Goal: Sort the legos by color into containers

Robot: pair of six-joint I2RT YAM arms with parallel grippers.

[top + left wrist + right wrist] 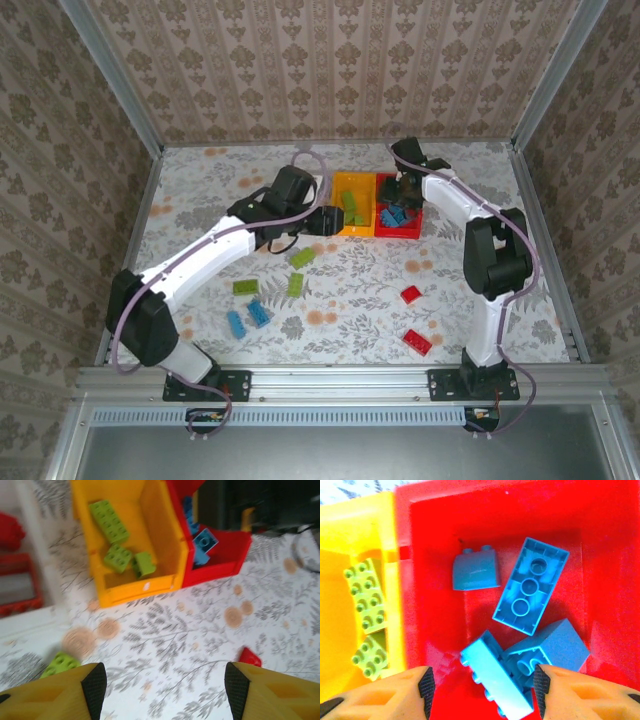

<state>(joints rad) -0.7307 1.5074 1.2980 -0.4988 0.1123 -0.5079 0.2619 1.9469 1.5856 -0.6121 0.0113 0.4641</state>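
Note:
My right gripper (482, 690) (405, 190) hangs open over the red bin (445, 510) (400, 234). A light blue brick (495, 680) lies loose between its fingers on several other blue legos (530, 592). My left gripper (165, 690) (325, 222) stands open over bare table just in front of the orange-yellow bin (135, 592) (340, 228), which holds three green bricks (110, 522) (365, 600). A white bin (35, 555) with red pieces (10, 530) sits left of the orange one.
Loose on the table are three green bricks (303, 257) (296, 284) (245, 287), two blue ones (237, 324) (259, 313), and two red ones (411, 294) (417, 341). A green brick (60, 662) and a red one (249, 656) lie near my left fingers.

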